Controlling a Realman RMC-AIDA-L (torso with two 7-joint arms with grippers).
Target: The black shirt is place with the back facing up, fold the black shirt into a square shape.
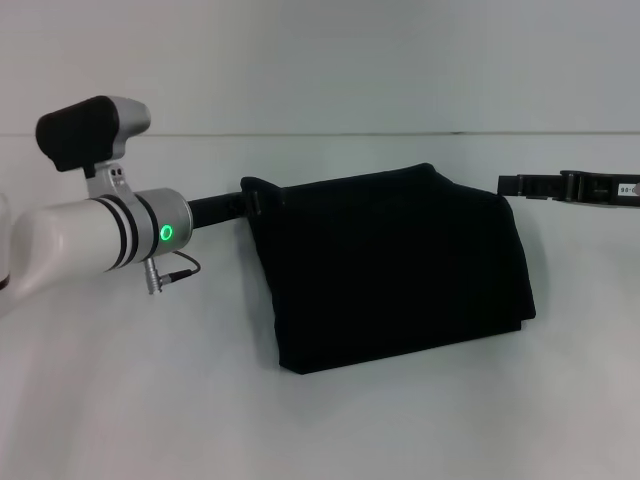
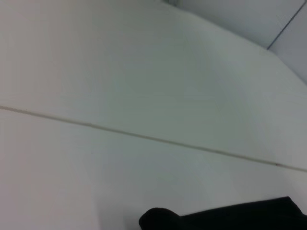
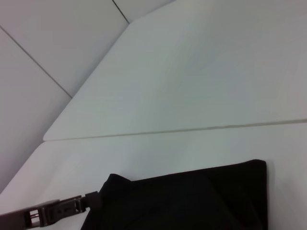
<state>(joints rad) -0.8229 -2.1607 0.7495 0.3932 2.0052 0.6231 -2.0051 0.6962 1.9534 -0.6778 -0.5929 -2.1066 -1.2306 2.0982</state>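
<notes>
The black shirt [image 1: 390,270] lies folded into a rough rectangle in the middle of the white table [image 1: 320,420], plain black side up, no lettering showing. My left gripper [image 1: 252,200] reaches in from the left and is closing on the shirt's far left corner, which bunches up a little. That gripper also shows in the right wrist view [image 3: 91,200], its tip at the shirt's corner [image 3: 115,187]. My right gripper [image 1: 503,184] comes in level from the right, its tip at the shirt's far right corner. The left wrist view shows only a strip of shirt [image 2: 230,218].
The white left arm with a green light [image 1: 166,234] hangs over the table's left side. A thin seam [image 1: 400,133] runs across the white table beyond the shirt. Bare table lies in front of the shirt.
</notes>
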